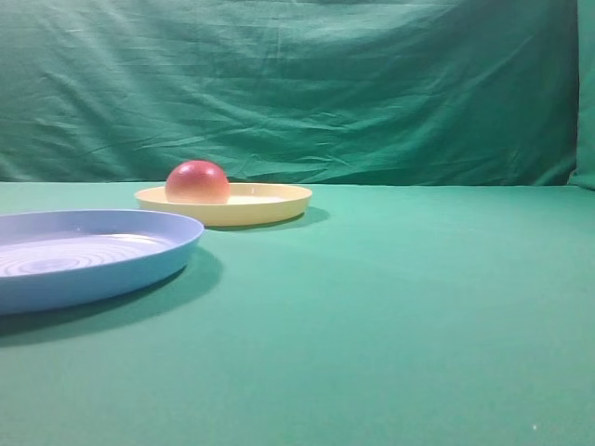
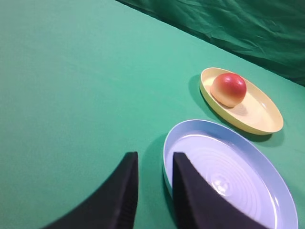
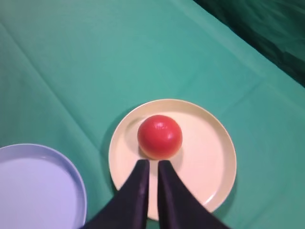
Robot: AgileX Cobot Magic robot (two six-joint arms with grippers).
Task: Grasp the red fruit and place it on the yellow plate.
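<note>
Nearest the lens in the right wrist view, the right gripper (image 3: 152, 164) shows its two dark fingers pressed nearly together with nothing between them, hovering over the near part of the yellow plate (image 3: 209, 157). Their tips sit just short of the red fruit (image 3: 160, 136) and do not appear to touch it.

Fruit position: resting flat-side down on the yellow plate, toward one side of it and not at the centre, red dome upward, pale underside visible in the left wrist view. It sits unsupported and level, so the plate alone bears it. Judgement: the placement called for by the task appears done; the empty, drawn-together fingers fit a release already made.

Left gripper (image 2: 153, 160): seen from its own camera as two dark fingers with a narrow gap between them, empty, hanging above the cloth at the near edge of the blue plate (image 2: 286, 200). It stands well apart from the fruit and, judging by that, takes no part in the handling.

Blue plate: larger, ringed inside, empty, lying just beside the yellow plate without touching it.

Surroundings: green cloth (image 1: 390, 325) covers the table, with a creased green backdrop (image 1: 297, 84) behind. Neither arm appears in the high view.
</note>
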